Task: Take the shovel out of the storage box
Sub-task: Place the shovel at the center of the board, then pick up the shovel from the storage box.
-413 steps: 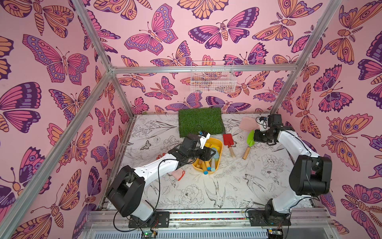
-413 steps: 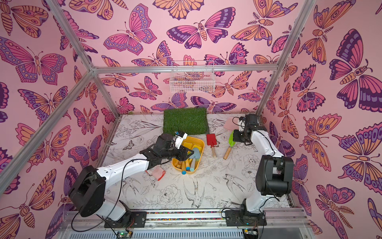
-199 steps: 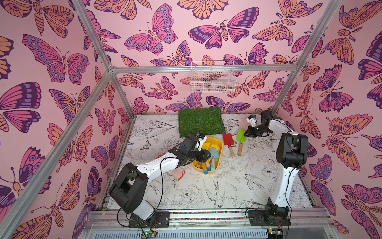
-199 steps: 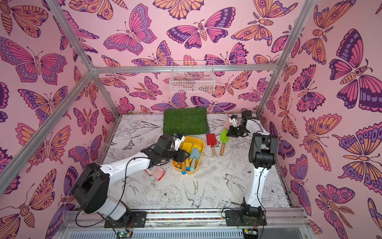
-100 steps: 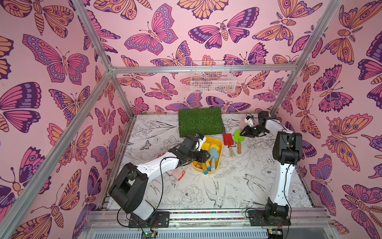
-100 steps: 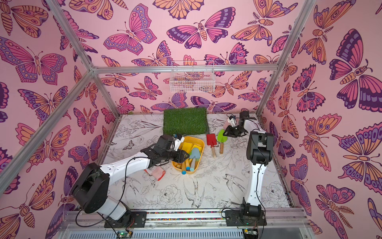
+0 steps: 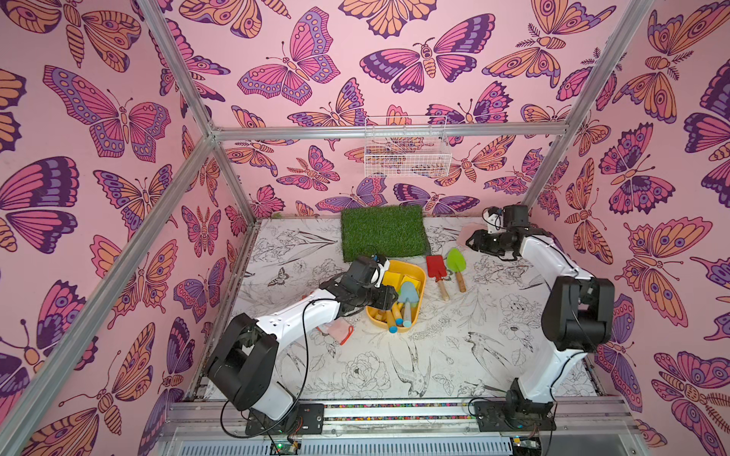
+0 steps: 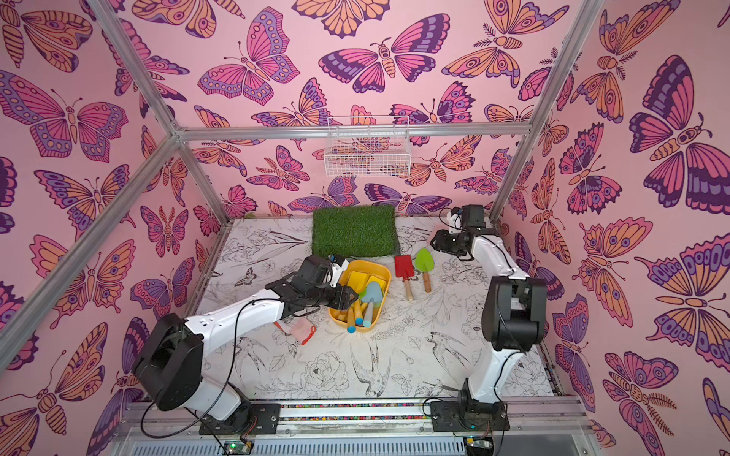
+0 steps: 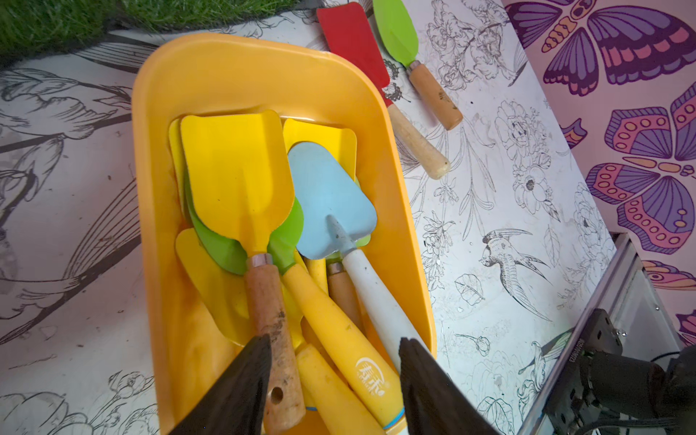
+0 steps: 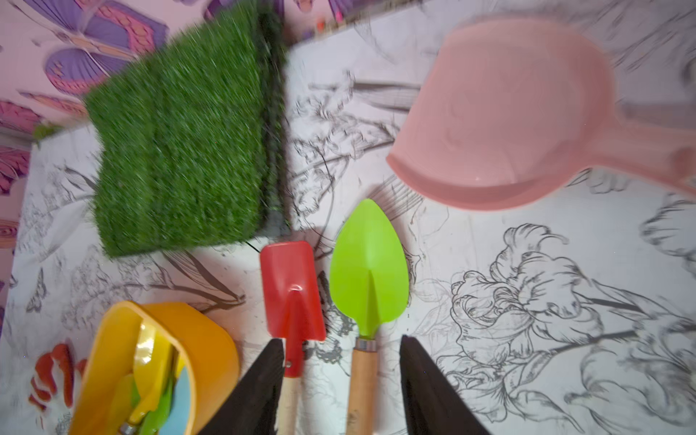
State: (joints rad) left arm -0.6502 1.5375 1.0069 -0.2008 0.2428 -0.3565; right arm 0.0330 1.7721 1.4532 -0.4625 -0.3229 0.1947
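The yellow storage box (image 7: 419, 273) (image 8: 382, 272) (image 9: 226, 49) (image 10: 211, 339) lies mid-table with several shovels in it. On top are a light blue shovel (image 7: 407, 293) (image 9: 327, 199), a yellow-bladed one with a wooden handle (image 9: 237, 177) and a green one with a yellow handle (image 9: 290, 237). My left gripper (image 7: 389, 298) (image 9: 333, 342) hovers open over their handles, gripping nothing. Outside the box, a red shovel (image 7: 435, 266) (image 10: 292, 290) and a green shovel (image 7: 455, 260) (image 10: 369, 267) lie side by side on the table. My right gripper (image 7: 472, 243) (image 10: 341, 342) stands open, back from them and empty.
A green grass mat (image 7: 383, 233) lies behind the box. A pink scoop (image 10: 508, 113) rests near the right gripper. A white wire basket (image 7: 407, 154) hangs on the back wall. A small pink and red item (image 7: 337, 329) lies under the left arm.
My right gripper opened, leaving the green shovel on the table beside the red one, and drew back to the right. The left gripper opened slightly over the box.
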